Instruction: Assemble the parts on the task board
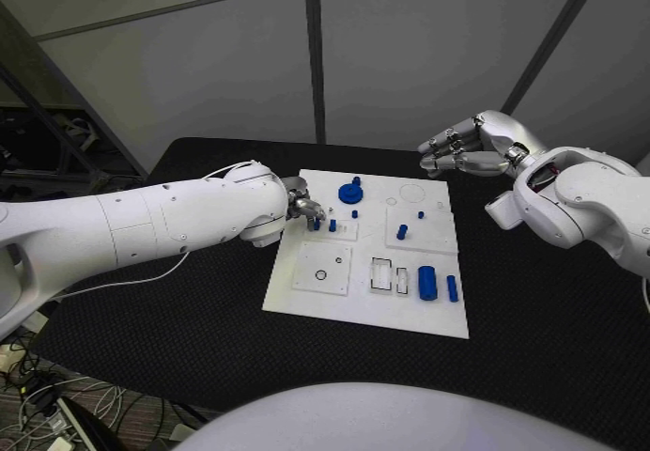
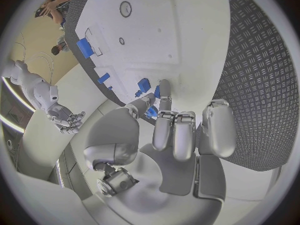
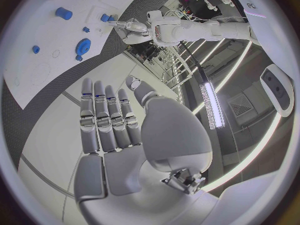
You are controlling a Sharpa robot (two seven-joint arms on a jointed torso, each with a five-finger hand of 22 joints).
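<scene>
Over the task board [image 1: 305, 291], the white plate in the middle of the black table [image 1: 542, 310], the left hand [image 1: 303, 209] is down at the board's left edge, and it looks to be pinching a small blue peg [image 2: 152, 112] between thumb and finger, though the wrist view is crowded there and I can't be fully sure the peg isn't already seated. Just beside that hand stands another short blue peg [image 1: 333, 225], upright on the board. Further toward the board's far edge sits the blue gear [image 1: 351, 194], apparently on its post. Toward the middle of the board a blue post [image 1: 402, 229] stands upright, with two tiny blue studs [image 1: 422, 215] near it. Down toward the board's near right corner, a fat blue cylinder [image 1: 428, 282] and a slimmer blue bar [image 1: 453, 288] lie flat next to empty outlined slots [image 1: 390, 276], and a ring-shaped recess [image 1: 319, 275] at the near left looks unfilled. The right hand [image 1: 468, 148] hangs off the board beyond its far right corner, holding nothing, fingers loosely extended side by side. My read: a handful of pieces are in, the peg work is underway, and the cylinder, bar and open recesses are still to do, so call it roughly mid-task.
</scene>
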